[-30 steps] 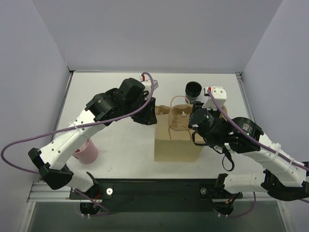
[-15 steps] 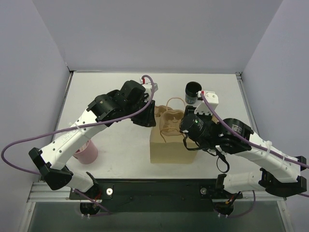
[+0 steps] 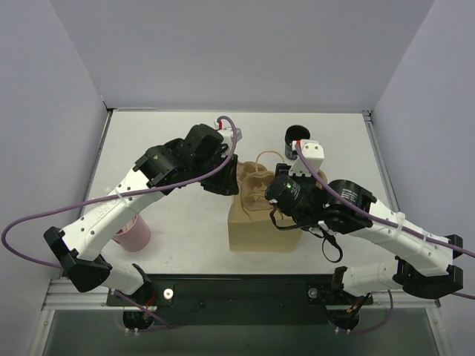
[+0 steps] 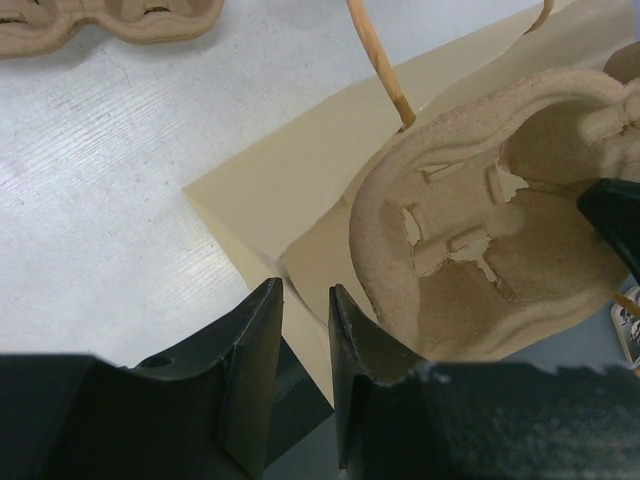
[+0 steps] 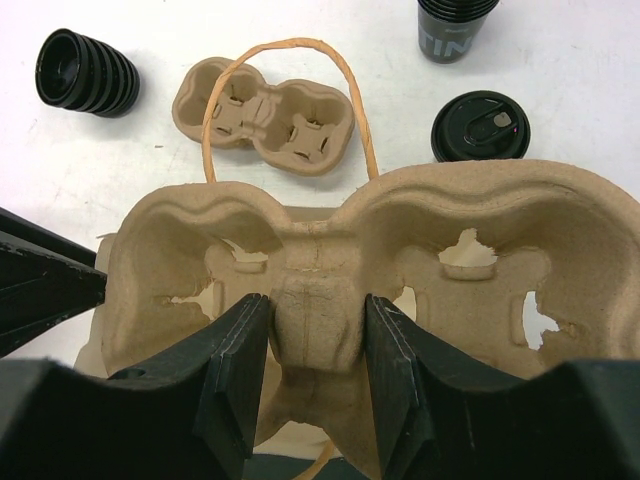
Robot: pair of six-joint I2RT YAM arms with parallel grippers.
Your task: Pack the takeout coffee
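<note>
Holds the pulp carrier [image 5: 470,300] by its centre ridge with the right gripper [image 5: 312,320], fingers clamped on either side of it. Keeps the left gripper empty at the rim of the paper bag [image 4: 290,190], fingers apart just left of the carrier. Keeps the carrier's wells empty. Shows the takeout coffee [image 5: 480,125] on the table [image 5: 560,80] beyond the carrier's right well, upright with its lid on top, apart from both grippers. Probably calls for the right gripper, the nearer one, to reach past the carrier's far edge and close sideways across the cup's vertical axis.
</note>
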